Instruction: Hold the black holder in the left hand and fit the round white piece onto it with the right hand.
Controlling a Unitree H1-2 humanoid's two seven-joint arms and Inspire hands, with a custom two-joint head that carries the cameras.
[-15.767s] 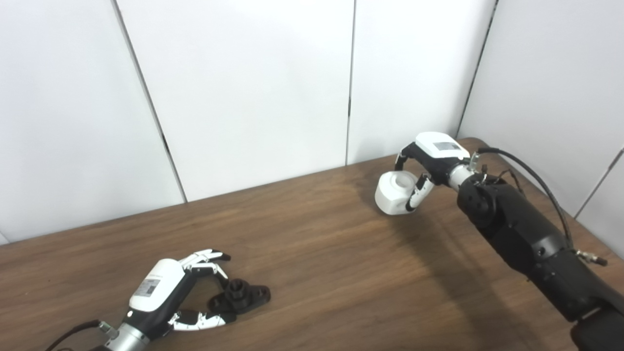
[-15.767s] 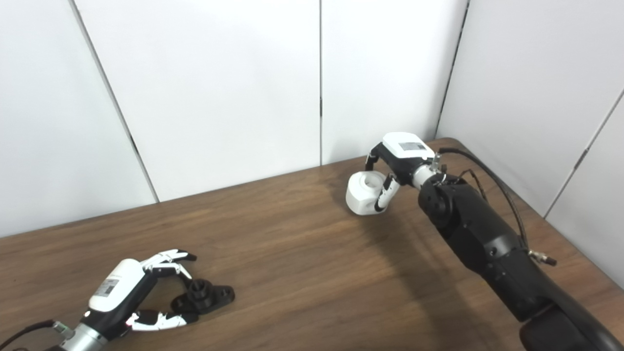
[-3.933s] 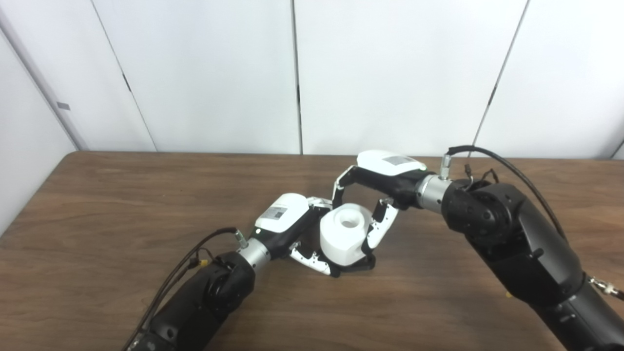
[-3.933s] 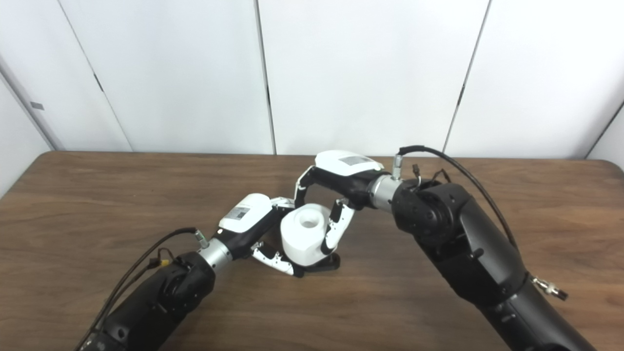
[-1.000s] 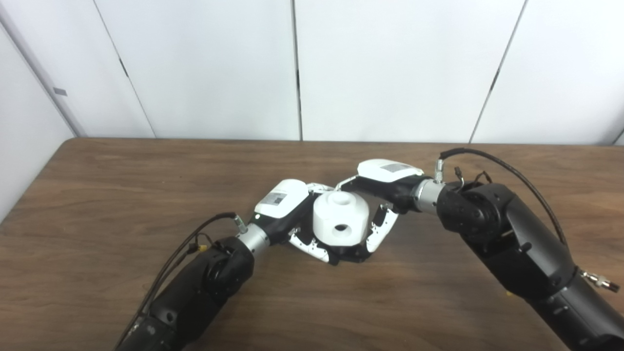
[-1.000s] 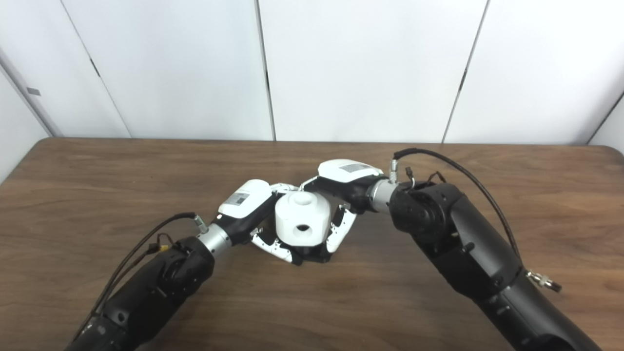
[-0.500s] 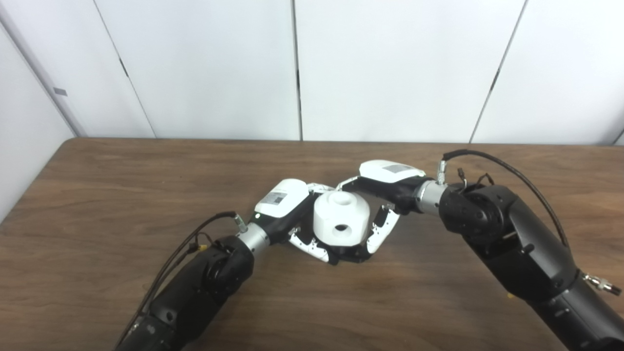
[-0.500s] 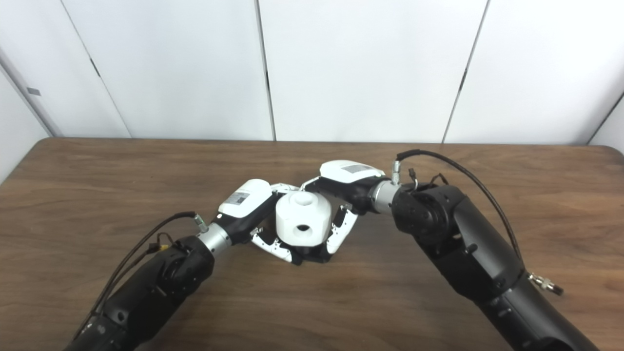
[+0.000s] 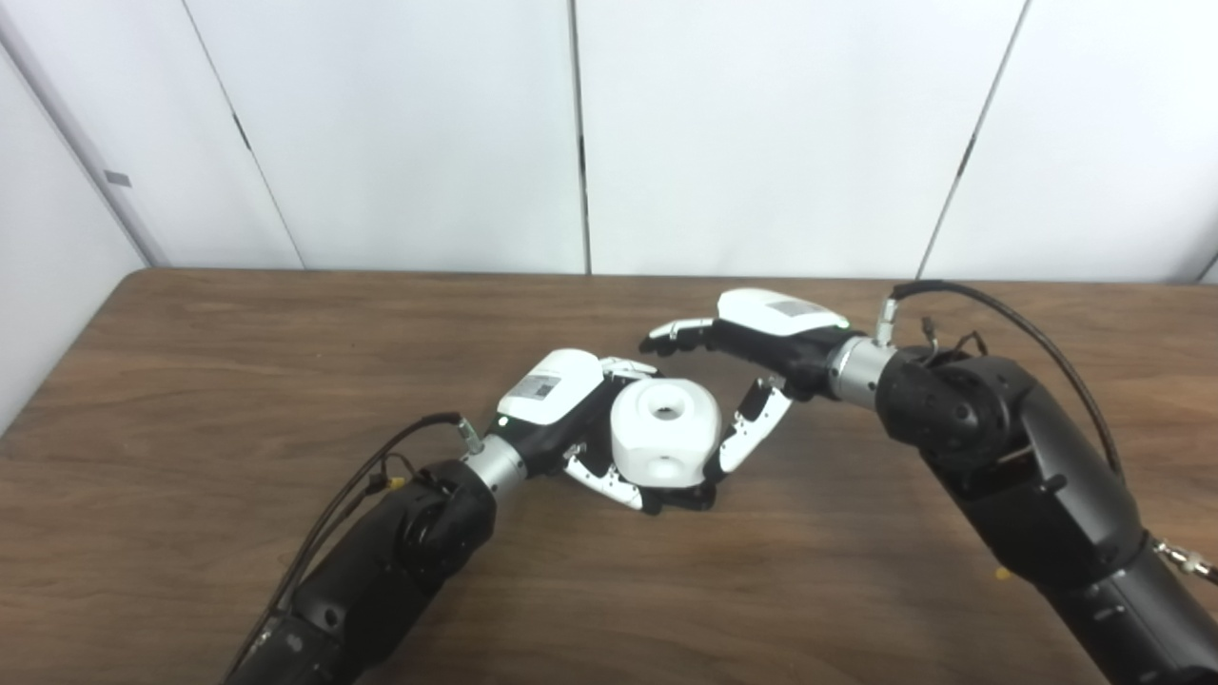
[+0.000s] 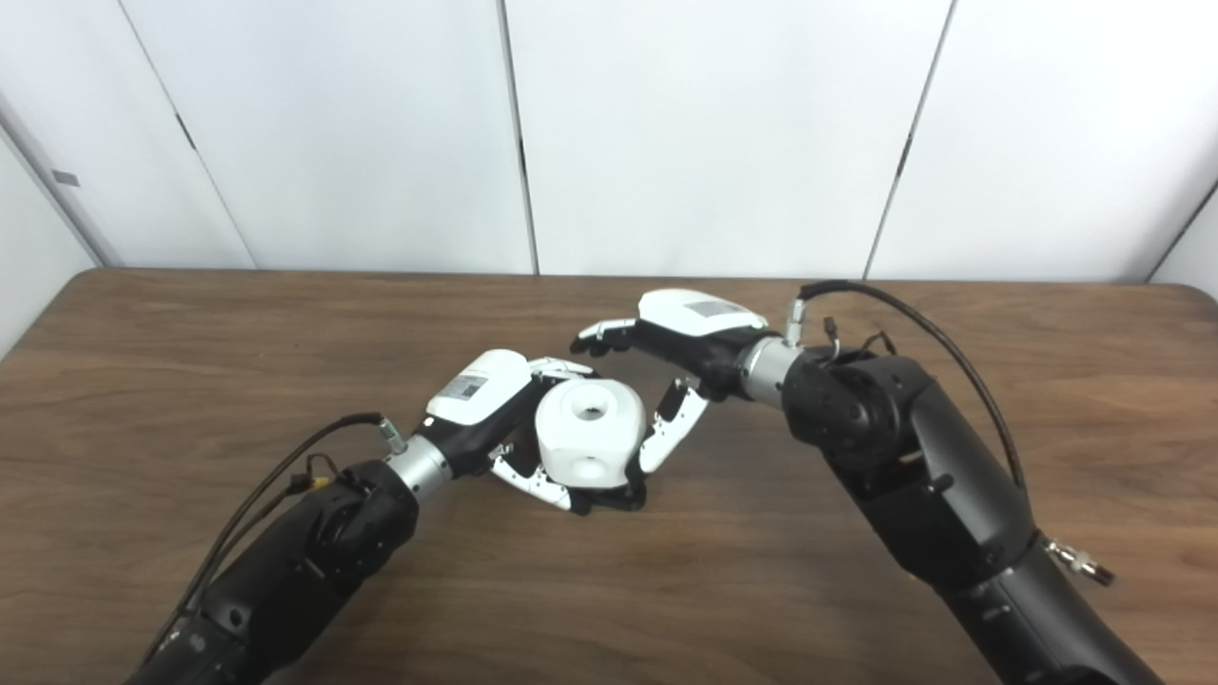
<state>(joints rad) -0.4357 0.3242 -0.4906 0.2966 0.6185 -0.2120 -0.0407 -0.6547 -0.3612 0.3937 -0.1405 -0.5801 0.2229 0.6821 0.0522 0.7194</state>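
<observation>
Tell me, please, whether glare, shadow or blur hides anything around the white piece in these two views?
Left eye view: soft even light, round white piece sharp, no glare. Right eye view: black holder mostly lost in shadow beneath it, between left hand and right hand.

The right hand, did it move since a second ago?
Yes. The right hand opened and lifted up and rightward off the round white piece, toward the wall.

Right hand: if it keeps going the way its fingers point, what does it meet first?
Probably the left hand: the right hand points left, above the round white piece. Depth is unclear, so it might pass behind.
</observation>
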